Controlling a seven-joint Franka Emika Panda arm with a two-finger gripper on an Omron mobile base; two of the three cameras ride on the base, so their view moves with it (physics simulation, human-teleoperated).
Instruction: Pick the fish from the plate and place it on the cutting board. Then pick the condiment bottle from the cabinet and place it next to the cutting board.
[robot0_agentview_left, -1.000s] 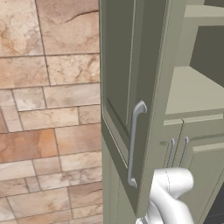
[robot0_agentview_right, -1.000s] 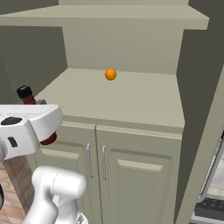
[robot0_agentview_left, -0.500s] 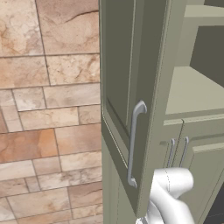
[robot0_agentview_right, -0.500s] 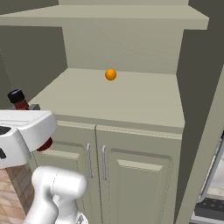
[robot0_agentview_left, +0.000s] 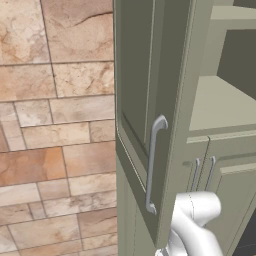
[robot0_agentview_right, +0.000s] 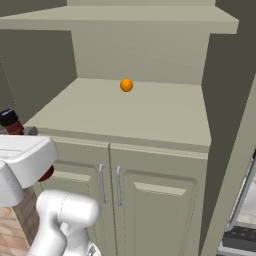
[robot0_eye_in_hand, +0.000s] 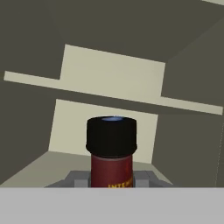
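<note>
The gripper (robot0_eye_in_hand: 112, 183) is clamped on the bottle (robot0_eye_in_hand: 112, 168), a finger at each side of its dark-red body below the black cap. It is held upright in the air in front of the cabinet, clear of the shelf. It looks light, rigid and smooth, probably slippery, so a grip on the wider body suits better than the neck. Behind, an orange ball (robot0_agentview_right: 126, 85) sits deep in the cabinet (robot0_agentview_right: 150, 115).

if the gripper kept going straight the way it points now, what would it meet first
Nothing soon, it seems. The gripper, shut on the condiment bottle, faces the cabinet recess. Probably its pale back wall comes first, though depth is unclear.
</note>
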